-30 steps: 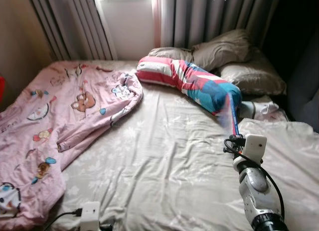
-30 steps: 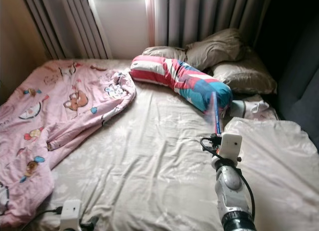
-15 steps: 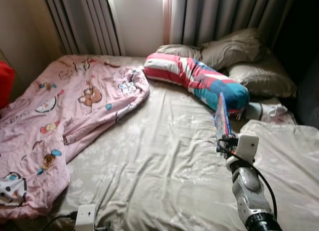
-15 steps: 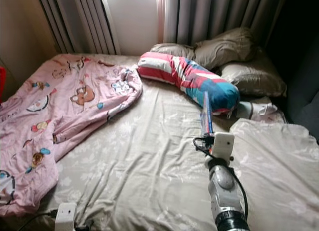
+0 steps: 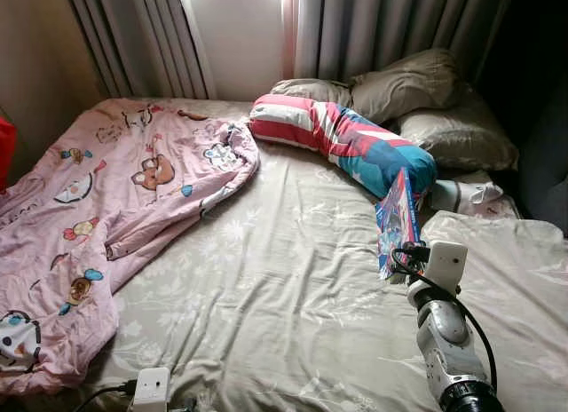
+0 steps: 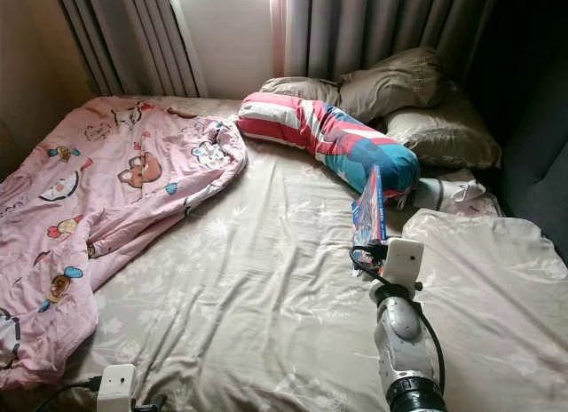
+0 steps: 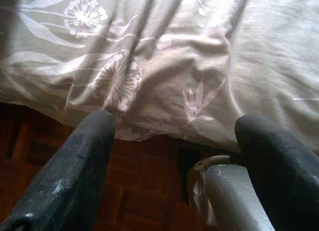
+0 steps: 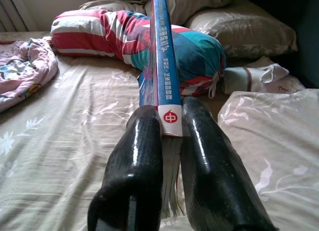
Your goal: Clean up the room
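Status: early, by the look of it. Book (image 5: pixel 396 218) lifted clear of bed (image 5: pixel 266 288), upright, pinched at its lower edge in right hand (image 8: pixel 170 131), fingers closed on it; not yet put away.

Left hand (image 7: pixel 174 141): spread wide, holding nothing, hanging at the bed edge over wood floor (image 7: pixel 124 191).

Outstanding: pink cartoon quilt (image 5: pixel 98 208) rumpled, soft; striped bolster (image 5: pixel 342 141) cylindrical, askew; pillows (image 5: pixel 426 97) plump, heaped.

Book: thin, glossy, blue spine.
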Tool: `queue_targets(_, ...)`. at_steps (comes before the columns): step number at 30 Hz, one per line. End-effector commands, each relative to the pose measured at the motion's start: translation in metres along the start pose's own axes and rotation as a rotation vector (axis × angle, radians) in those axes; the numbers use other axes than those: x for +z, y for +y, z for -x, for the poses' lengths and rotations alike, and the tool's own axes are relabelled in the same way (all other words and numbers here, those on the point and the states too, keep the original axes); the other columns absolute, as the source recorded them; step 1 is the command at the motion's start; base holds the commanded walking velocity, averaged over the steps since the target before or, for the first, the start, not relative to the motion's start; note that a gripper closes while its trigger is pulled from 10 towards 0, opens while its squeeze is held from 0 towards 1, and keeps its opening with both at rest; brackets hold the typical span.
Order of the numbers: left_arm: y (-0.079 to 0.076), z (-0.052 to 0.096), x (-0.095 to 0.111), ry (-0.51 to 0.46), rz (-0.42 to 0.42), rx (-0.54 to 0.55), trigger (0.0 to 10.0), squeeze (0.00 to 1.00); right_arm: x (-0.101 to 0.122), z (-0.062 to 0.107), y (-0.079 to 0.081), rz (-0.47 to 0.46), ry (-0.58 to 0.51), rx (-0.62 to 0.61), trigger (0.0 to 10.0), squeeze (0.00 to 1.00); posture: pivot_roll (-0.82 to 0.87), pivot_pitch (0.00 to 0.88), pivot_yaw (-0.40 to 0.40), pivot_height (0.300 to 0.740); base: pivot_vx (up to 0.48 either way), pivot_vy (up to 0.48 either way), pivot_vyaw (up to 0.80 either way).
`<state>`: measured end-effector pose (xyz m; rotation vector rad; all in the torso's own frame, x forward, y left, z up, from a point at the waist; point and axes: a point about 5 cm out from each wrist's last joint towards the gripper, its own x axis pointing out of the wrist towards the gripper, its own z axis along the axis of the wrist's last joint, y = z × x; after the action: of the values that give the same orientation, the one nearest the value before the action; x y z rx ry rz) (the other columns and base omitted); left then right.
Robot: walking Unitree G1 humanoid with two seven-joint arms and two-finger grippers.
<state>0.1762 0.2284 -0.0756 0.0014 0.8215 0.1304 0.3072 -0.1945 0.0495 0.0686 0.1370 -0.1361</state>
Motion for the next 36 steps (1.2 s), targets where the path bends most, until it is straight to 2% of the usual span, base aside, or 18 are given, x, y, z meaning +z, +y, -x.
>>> queue_targets(1,0.004,0.0017,-0.005,0.022,0.002,0.009,10.0,0.0,0.0052,-0.0023,-0.0018,0.01,-0.019,-0.007,10.0,0.0,-0.03,0.0,0.004,0.72,0.0,0.0,0.0)
queue_targets(5,0.0025,0.0014,-0.0049,0.023,0.002,0.007,10.0,0.0,0.0038,-0.0034,-0.001,0.022,0.002,-0.006,10.0,0.0,-0.03,0.0,0.004,0.716,0.0,0.0,0.0)
queue_targets(18,0.002,0.0017,-0.0059,0.024,-0.006,0.008,10.0,0.0,0.0004,-0.0027,0.001,0.035,0.018,0.001,10.0,0.0,-0.02,0.0,0.005,0.628,0.0,0.0,0.0)
queue_targets(28,0.0026,0.0026,-0.0085,0.031,-0.013,0.009,10.0,0.0,-0.0006,-0.002,0.0009,0.023,0.018,0.001,10.0,0.0,-0.02,0.0,0.007,0.628,0.0,0.0,0.0)
queue_targets(36,-0.0034,0.0,-0.004,0.03,-0.02,0.005,10.0,0.0,-0.0028,-0.0017,0.0075,0.011,0.027,0.062,10.0,0.0,-0.02,0.0,0.009,0.628,0.0,0.0,0.0)
